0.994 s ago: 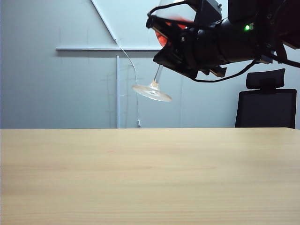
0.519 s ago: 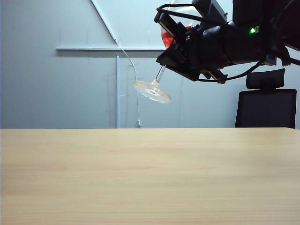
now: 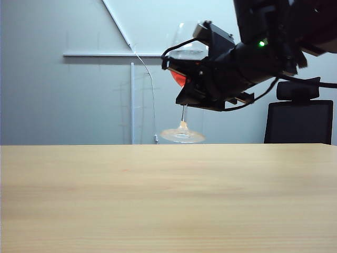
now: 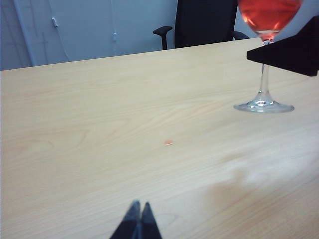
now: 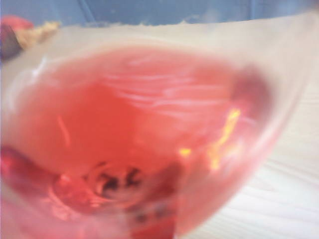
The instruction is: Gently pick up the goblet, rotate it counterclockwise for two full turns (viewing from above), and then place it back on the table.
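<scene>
Beige wood-grain table [image 3: 105,200], wide, before a grey wall. Left gripper [image 4: 139,221]: low over the table, well apart from the goblet, fingertips pressed together, holding nothing. Goblet [image 3: 182,113]: upright, red liquid in bowl, foot clear above the table. Right gripper [image 3: 181,71]: clamped around the goblet's bowl.

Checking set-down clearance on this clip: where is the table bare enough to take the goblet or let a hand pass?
Nearly all of the table is bare: the whole near and left stretch. Only the far right is taken, where the right gripper holds the goblet, foot clear above the surface. The left gripper, shut, hovers over the near side beside a small spot.
</scene>
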Robot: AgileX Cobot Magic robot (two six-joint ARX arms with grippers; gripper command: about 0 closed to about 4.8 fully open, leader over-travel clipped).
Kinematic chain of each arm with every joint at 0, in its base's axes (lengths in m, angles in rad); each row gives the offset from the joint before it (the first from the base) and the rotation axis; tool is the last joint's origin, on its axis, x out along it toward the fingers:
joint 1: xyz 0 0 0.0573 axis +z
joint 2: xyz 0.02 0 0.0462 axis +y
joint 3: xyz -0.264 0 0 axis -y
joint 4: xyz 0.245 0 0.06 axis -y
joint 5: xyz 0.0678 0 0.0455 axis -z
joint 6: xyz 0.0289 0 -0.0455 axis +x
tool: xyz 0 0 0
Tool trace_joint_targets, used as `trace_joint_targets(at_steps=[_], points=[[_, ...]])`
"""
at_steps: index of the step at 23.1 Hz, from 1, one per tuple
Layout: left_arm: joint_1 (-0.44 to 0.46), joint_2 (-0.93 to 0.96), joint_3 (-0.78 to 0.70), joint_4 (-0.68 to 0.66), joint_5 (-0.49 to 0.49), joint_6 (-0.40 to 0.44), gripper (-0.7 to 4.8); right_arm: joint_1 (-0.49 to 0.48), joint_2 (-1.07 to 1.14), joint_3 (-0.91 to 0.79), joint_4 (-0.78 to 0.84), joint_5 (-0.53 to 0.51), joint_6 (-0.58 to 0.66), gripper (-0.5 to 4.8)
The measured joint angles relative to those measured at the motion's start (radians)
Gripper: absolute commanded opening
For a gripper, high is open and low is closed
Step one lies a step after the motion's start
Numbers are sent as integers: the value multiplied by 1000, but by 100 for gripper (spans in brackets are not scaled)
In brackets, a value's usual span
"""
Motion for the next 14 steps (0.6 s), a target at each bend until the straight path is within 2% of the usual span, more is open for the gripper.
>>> trace_joint_targets(at_steps=[7,14], points=[[0,0,0,0,0,0,-5,6,0,88,-124,53,-181,-5],[0,0,0,0,0,0,-5,86,-23,98,-179,108,-421,-5]])
